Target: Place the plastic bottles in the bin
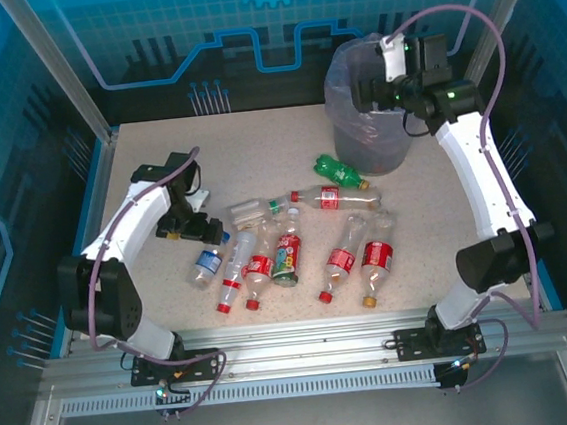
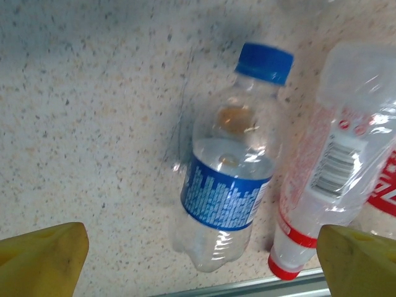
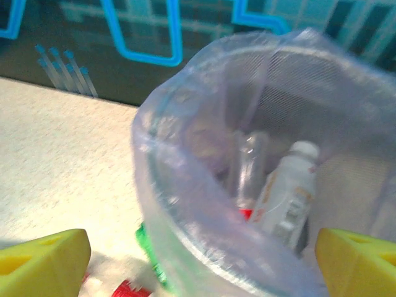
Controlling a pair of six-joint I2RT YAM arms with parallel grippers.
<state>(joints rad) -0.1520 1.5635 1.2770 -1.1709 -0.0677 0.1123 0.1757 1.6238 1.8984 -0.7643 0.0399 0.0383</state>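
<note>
My left gripper (image 2: 201,260) hangs over the speckled table (image 1: 138,166) with its yellow fingers (image 2: 43,260) spread wide and nothing between them. Below it lies the blue-labelled bottle (image 2: 226,192), blue cap pointing away from me. Just beside it on the right lies a red-labelled bottle (image 2: 334,179), its red cap close to my right-hand finger, so that neighbour crowds the gap on that side. An aluminium rail (image 2: 247,288) runs along the bottom of the wrist view.

From above I see the other plastic bottles (image 1: 298,256) scattered in a loose row across the middle of the table, mostly side by side. One long bottle (image 1: 332,198) lies crosswise behind them. The green bottle (image 1: 340,172) lies near the foot of the bin (image 1: 368,149), which stands at the back of the table, right of centre.

My right gripper (image 3: 198,260) hovers over the bin's mouth, fingers wide apart and empty. Inside the lavender bag (image 3: 185,204) a white-capped bottle (image 3: 291,192) leans against the wall beside a blurred clear one.
</note>
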